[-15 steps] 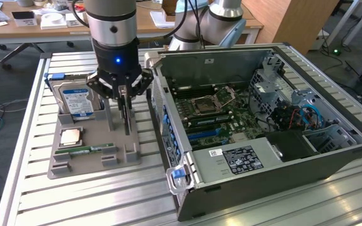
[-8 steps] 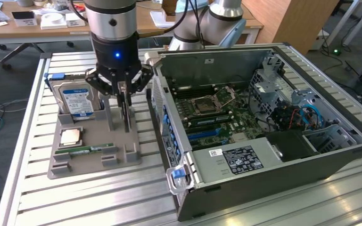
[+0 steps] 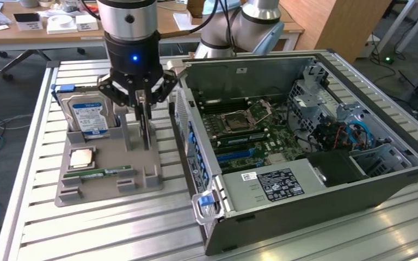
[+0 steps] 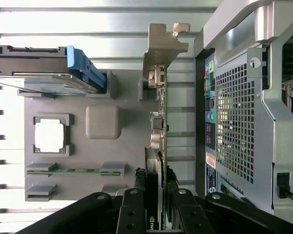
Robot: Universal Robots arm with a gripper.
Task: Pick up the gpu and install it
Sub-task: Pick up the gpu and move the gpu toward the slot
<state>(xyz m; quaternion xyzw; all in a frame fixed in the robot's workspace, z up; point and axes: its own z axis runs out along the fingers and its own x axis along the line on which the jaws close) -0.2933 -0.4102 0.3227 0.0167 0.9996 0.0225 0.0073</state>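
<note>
Aluminium slatted table (image 3: 107, 228), grey tray (image 3: 140, 163), fingers (image 4: 132, 214) clamped on upright gpu (image 4: 158, 58), open computer case (image 3: 339, 201) beside, wooden desk (image 3: 28, 37) behind.

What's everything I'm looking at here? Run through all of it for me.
gpu: one, dark board with silver bracket, upright at the tray, between the fingers.
hard drive: one, silver with blue label, standing in the tray.
processor chip: one, pale metal, flat in a tray recess.
RAM stick: one, green, on edge in the tray.
tray: one, grey, on the table beside the case.
computer case: one, dark grey, open, on the exterior view's right.
table: one, slatted silver, under everything.
arm: one, silver and black, above the tray.
fingers: two, black, shut on the gpu.
</note>
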